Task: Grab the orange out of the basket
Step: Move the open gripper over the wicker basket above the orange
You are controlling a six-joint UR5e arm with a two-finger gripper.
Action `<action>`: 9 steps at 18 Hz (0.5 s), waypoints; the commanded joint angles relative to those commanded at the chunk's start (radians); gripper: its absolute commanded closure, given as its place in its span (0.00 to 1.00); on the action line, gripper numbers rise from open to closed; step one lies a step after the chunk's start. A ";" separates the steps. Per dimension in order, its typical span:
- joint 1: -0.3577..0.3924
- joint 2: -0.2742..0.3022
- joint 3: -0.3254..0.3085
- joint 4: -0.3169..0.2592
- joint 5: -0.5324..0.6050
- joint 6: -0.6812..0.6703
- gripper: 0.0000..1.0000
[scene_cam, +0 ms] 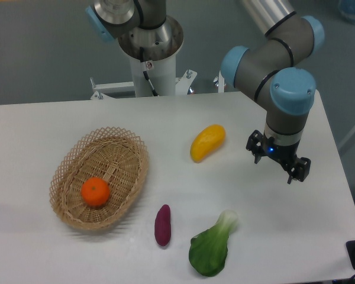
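The orange sat inside the wicker basket, a little toward the near end of the basket's floor, touching nothing but the weave. Taking the basket as the landmark, the pincer hung well off to the basket's right, over bare white surface, with an elongated yellow mango-like fruit lying between the two. A purple sweet potato lay just off the basket's near right rim, and a green bok choy lay further right of that. The pincer's fingers looked parted and empty, gripping nothing. The step in hand seemed to be the approach, with the task barely begun. To do it well, the arm would probably need to cross high enough to clear the yellow fruit and the basket's raised lattice rim, then descend straight down over the orange's crown, fingers spread wider than the fruit and closing gently on its widest part so that it would not roll against the weave.
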 joint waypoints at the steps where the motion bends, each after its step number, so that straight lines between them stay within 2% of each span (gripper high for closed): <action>1: -0.002 0.002 -0.002 -0.002 0.000 -0.005 0.00; 9: -0.047 0.005 -0.002 -0.012 0.003 -0.100 0.00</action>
